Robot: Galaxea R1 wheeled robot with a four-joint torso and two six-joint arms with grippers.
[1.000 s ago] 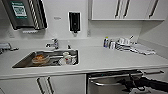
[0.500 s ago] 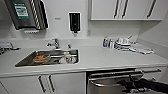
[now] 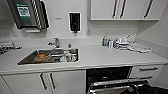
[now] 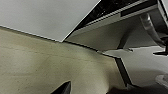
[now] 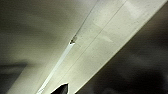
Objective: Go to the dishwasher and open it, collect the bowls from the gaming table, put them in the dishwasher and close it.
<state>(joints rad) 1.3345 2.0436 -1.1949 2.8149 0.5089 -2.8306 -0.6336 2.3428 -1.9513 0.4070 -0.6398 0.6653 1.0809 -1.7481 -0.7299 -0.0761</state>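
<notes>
One dishwasher [image 3: 110,80] is seen under the counter [image 3: 105,58], to the right of the sink [image 3: 48,56], with its door partly lowered and its dark interior exposed. One bar handle [image 3: 112,88] is made out across the top edge of the door. A dark robot part is seen low beside the door's right end; whether it is a gripper, and whether either pincer is wide, narrow or holding anything, cannot be told.

One sink is set in the counter, and something orange [image 3: 41,57] lies in it among other dishes too blurred to count. One tap [image 3: 55,42] stands behind the sink. Right of the sink, a stack of plates [image 3: 122,43] and small bottles [image 3: 107,42] stand against the wall. Two drawers [image 3: 147,72] are seen right of the dishwasher, and white cabinet doors [image 3: 45,81] left of it.

In the left wrist view the dishwasher's tilted door is seen from below.
</notes>
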